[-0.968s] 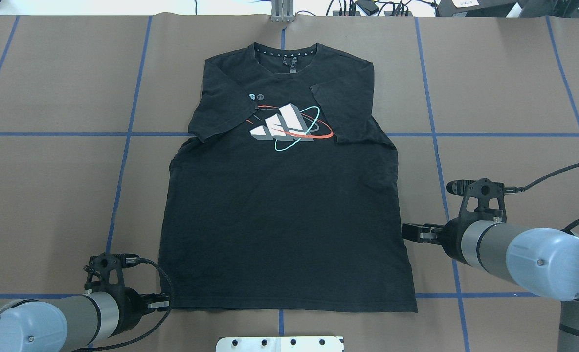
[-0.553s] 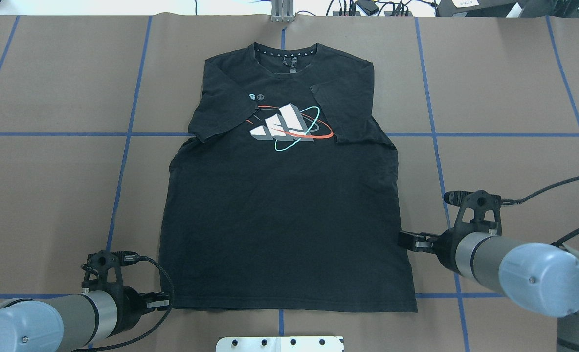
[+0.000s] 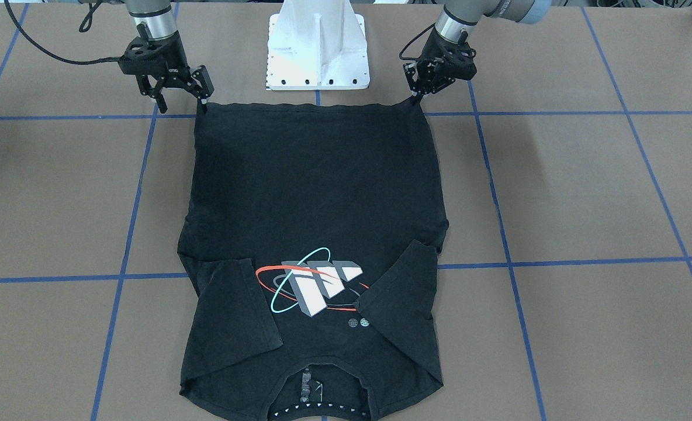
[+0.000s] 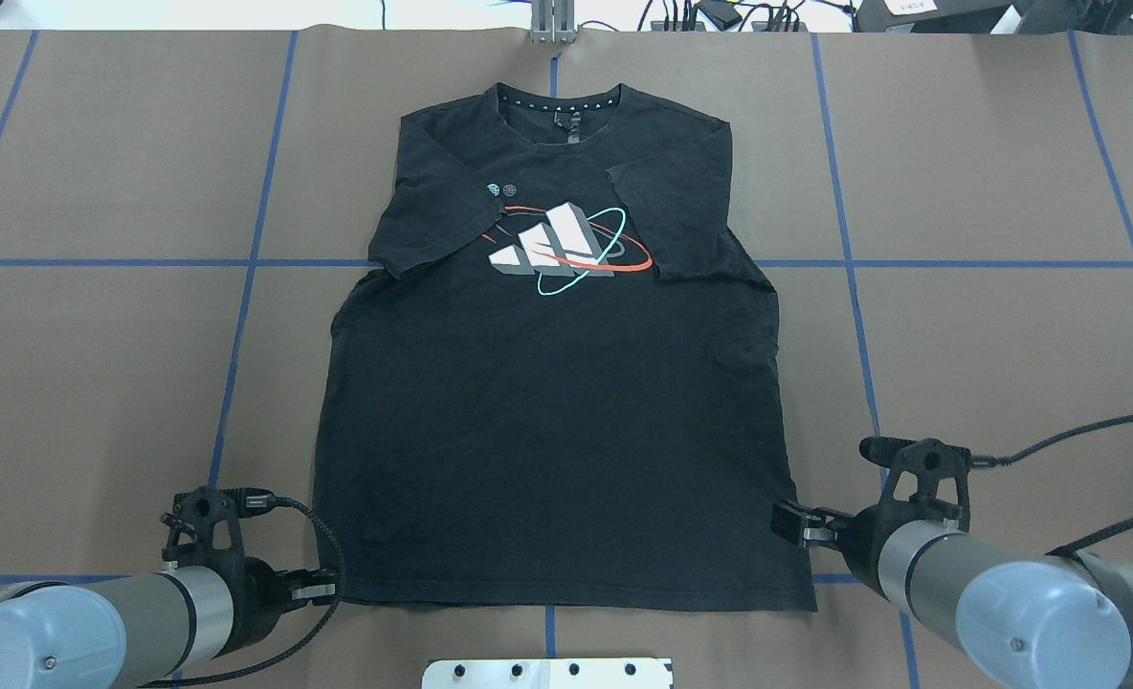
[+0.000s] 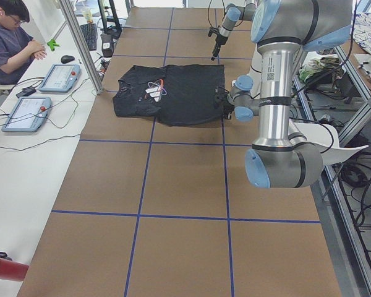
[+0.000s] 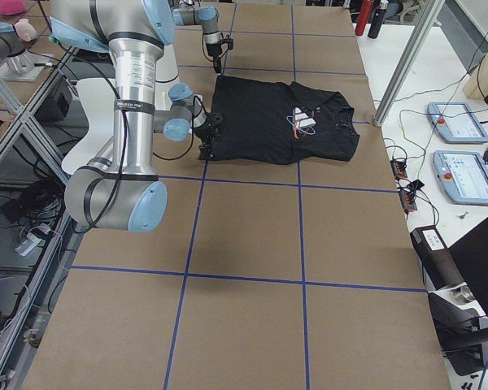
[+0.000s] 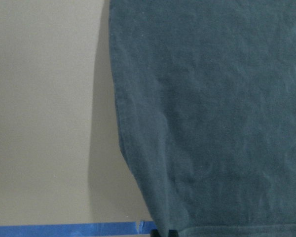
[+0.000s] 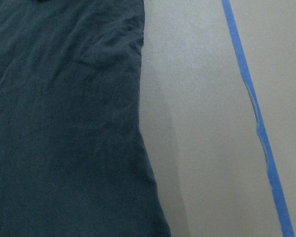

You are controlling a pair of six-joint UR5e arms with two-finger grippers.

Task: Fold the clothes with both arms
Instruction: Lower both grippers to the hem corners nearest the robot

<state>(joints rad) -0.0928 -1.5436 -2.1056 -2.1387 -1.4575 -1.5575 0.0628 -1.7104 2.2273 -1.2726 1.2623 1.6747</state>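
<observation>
Black T-shirt [image 4: 557, 411] lies flat and face up in the middle of the brown table [image 4: 98, 383], collar toward the top of the overhead frame and hem toward the bottom. Both short sleeves are turned in over the chest, their edges reaching the red-and-teal graphic [image 4: 566, 244].

At the lower left of that frame the left gripper [image 4: 325, 587] sits on the hem corner, fingers pinched together on the cloth. In the front-facing view that corner looks drawn up to a small point.

At the lower right the right gripper [image 4: 788, 522] hangs just beside the shirt's side edge, near the other hem corner, fingers spread wide and grasping nothing.

Blue tape lines [image 4: 241, 316] cross the table, and a white mount [image 3: 317, 52] stands just past the hem.
</observation>
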